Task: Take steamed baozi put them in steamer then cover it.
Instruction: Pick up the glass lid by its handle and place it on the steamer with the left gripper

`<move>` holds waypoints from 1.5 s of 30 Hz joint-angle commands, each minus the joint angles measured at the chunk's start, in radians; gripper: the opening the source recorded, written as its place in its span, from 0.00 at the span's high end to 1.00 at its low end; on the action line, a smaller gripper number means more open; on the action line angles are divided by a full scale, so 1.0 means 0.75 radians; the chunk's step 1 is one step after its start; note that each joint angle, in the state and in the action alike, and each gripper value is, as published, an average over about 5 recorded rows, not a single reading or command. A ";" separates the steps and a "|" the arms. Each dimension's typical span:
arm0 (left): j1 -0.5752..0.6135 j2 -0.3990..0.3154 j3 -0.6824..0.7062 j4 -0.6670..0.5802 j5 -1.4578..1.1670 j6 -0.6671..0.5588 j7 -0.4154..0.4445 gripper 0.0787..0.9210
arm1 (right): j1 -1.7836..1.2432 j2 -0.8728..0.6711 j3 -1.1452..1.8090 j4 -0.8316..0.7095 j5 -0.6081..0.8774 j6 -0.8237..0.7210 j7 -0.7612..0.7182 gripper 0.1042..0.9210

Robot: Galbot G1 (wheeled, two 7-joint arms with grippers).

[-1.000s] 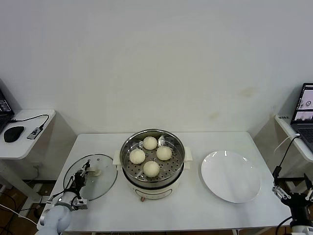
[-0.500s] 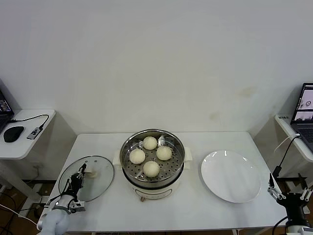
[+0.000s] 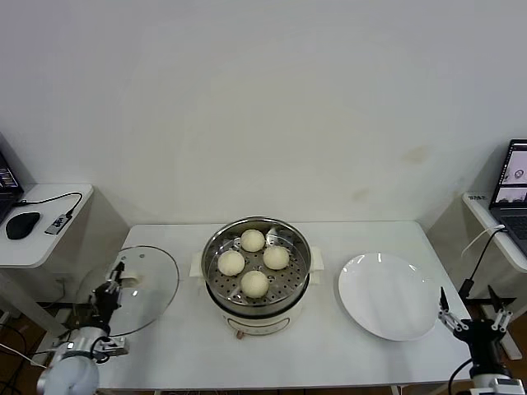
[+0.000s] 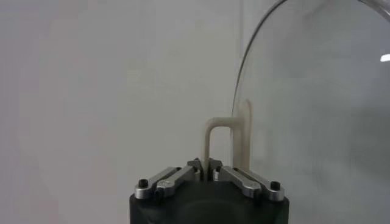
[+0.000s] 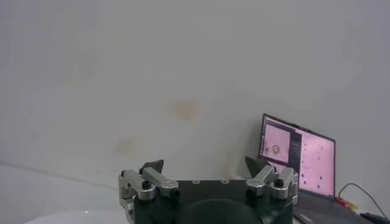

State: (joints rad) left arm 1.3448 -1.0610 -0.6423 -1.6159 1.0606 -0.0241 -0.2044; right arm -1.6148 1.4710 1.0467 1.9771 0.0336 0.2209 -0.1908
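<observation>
At the lower left of the head view, the left gripper (image 3: pixel 111 290) is clamped on the cream handle of the cover (image 3: pixel 132 288) — the glass lid is raised and tilted over the desk's (image 3: pixel 329 350) left edge. Four steamed baozi (image 3: pixel 254 283) sit in the steamer (image 3: pixel 257 276), centre frame. The right gripper (image 3: pixel 469 311) — fingers spread, holding nothing — is at lower right, beside the white plate (image 3: pixel 387 296).

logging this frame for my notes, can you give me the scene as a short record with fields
baozi: four steamed baozi on the perforated tray inside the steamer
steamer: uncovered, centre of the table
cover: glass cover, tilted, lifted off the table at its left end
left gripper: left gripper shut on the cover's cream handle
right gripper: right gripper open, holding nothing, at the table's right end
plate: white plate, bare, right of the steamer
</observation>
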 commanded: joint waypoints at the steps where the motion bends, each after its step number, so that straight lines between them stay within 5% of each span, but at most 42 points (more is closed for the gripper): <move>1: 0.206 0.099 -0.154 -0.537 -0.152 0.353 0.184 0.92 | -0.001 -0.001 -0.044 -0.004 -0.030 0.003 0.005 0.12; 10: 0.143 0.225 0.050 -0.763 -0.270 0.555 0.315 0.92 | 0.003 0.031 -0.054 -0.005 -0.127 0.009 0.051 0.12; 19: -0.127 0.307 0.495 -0.750 -0.176 0.664 0.342 0.92 | 0.054 0.122 -0.084 -0.037 -0.358 0.014 0.166 0.12; 30: -0.434 0.060 0.861 -0.626 0.105 0.831 0.539 0.92 | 0.126 0.141 -0.155 -0.105 -0.423 -0.002 0.194 0.12; 45: -0.542 -0.272 0.971 -0.452 0.342 0.835 0.645 0.92 | 0.145 0.139 -0.186 -0.125 -0.438 -0.012 0.198 0.12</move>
State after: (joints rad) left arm 1.0168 -1.1069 -0.0343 -2.0231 1.1998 0.5697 0.2234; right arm -1.5165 1.5688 0.9244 1.8893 -0.2750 0.2162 -0.0498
